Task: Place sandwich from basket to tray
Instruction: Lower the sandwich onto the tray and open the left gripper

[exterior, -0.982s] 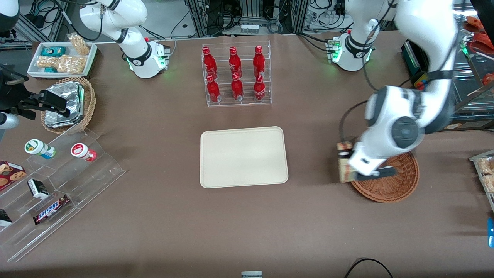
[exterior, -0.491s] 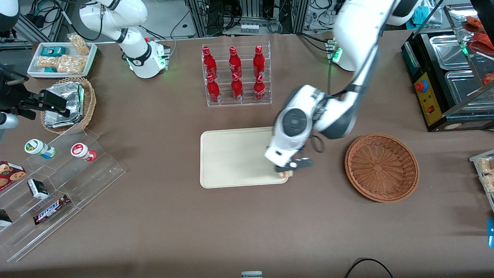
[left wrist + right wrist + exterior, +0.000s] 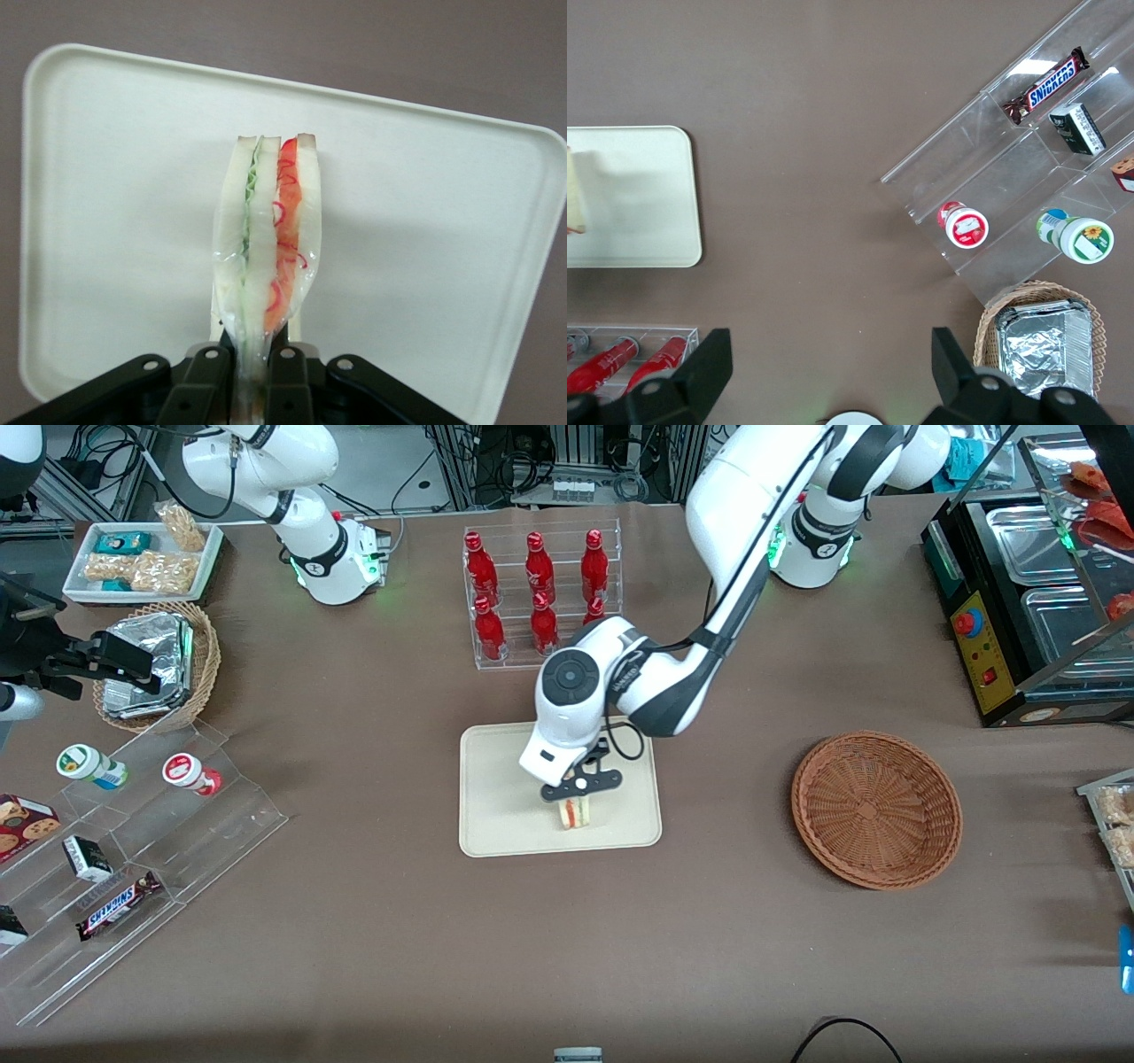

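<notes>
A brown table (image 3: 372, 921) fills the scene, with cable clutter and equipment racks along the edge farthest from the front camera. Near the middle of it lies the tray (image 3: 505, 779), cream-beige, flat and low-rimmed. The left arm reaches out over this tray, and its hand (image 3: 578, 793) hangs above the part of the tray nearer the front camera. The hand is closed tightly on the sandwich (image 3: 575, 812), its two black fingers (image 3: 288, 376) pinching the narrow end of the clear wrapper so that the wedge stands on edge. In the wrist view the sandwich (image 3: 268, 243) shows white bread slices with a pale green layer on one side and a red-orange layer on the other, and the tray (image 3: 443, 248) spreads out beneath it. Whether the sandwich touches the tray surface cannot be told. The basket (image 3: 877, 810), shallow, round and reddish-brown, sits well apart from the tray toward the working arm's end of the table, with nothing in it. A clear rack of red bottles (image 3: 540, 598) stands farther from the front camera than the tray. Toward the parked arm's end, a tan wicker basket with foil packets (image 3: 159, 664) sits near a stepped clear display stand (image 3: 133, 841) holding snacks
</notes>
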